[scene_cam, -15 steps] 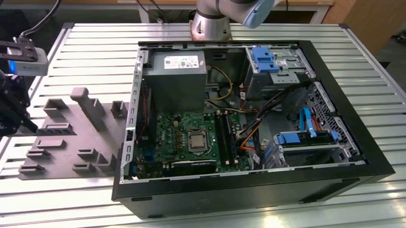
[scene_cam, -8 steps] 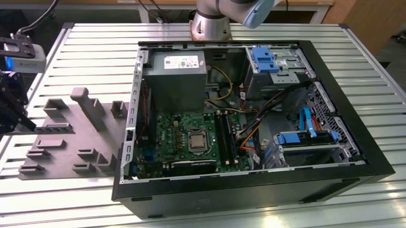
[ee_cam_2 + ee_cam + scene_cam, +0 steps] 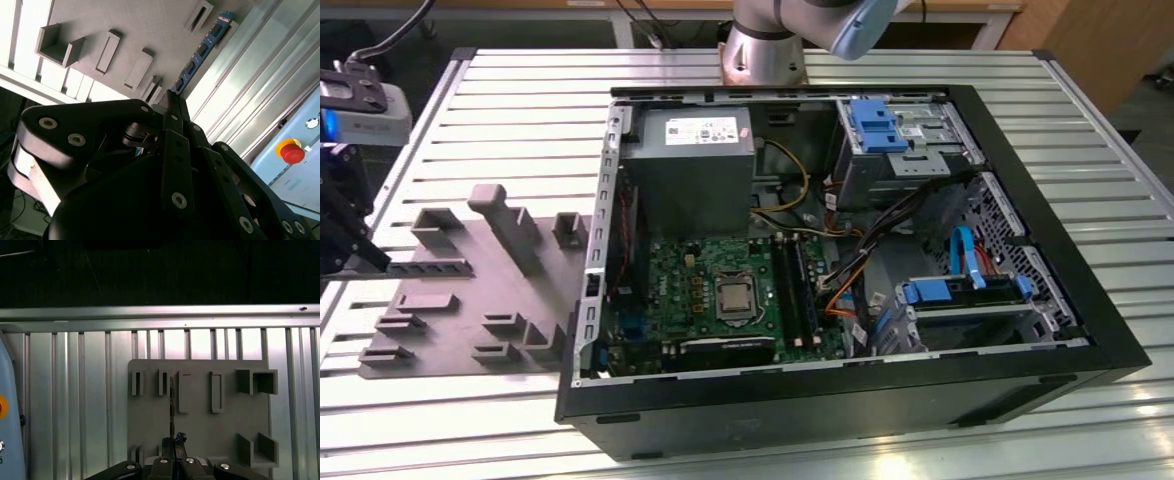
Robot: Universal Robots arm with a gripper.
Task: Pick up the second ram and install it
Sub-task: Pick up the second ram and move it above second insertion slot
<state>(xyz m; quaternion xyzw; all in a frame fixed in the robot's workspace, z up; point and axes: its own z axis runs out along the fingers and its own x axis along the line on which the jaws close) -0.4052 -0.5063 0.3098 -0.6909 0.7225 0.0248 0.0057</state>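
The gripper point(image 3: 172, 95) is pinched on one end of the ram point(image 3: 200, 52). The stick's long axis runs out sideways from the fingertips, roughly level, with its row of chips showing in the second wrist view. In the first wrist view it is edge-on, a thin dark line over the tray point(image 3: 200, 435) between two of the tray's upright slots. I cannot tell whether its far end is clear of the tray or sits in it. In the exterior view the gripper hangs at the tray's edge on the exterior view's left, over the ribbed table point(image 3: 494, 100). To the tray's other side, on the exterior view's right, lies the open case point(image 3: 854, 405). The case's side wall point(image 3: 594, 250) stands just beside the tray, between it and the green board point(image 3: 680, 290). The long black slots point(image 3: 794, 285) lie farther from the tray than the board's middle, and their length runs roughly along the tray-side wall. Orange cables point(image 3: 845, 285) crowd the slots' far side. The power supply point(image 3: 687, 170) sits past one end of the board.
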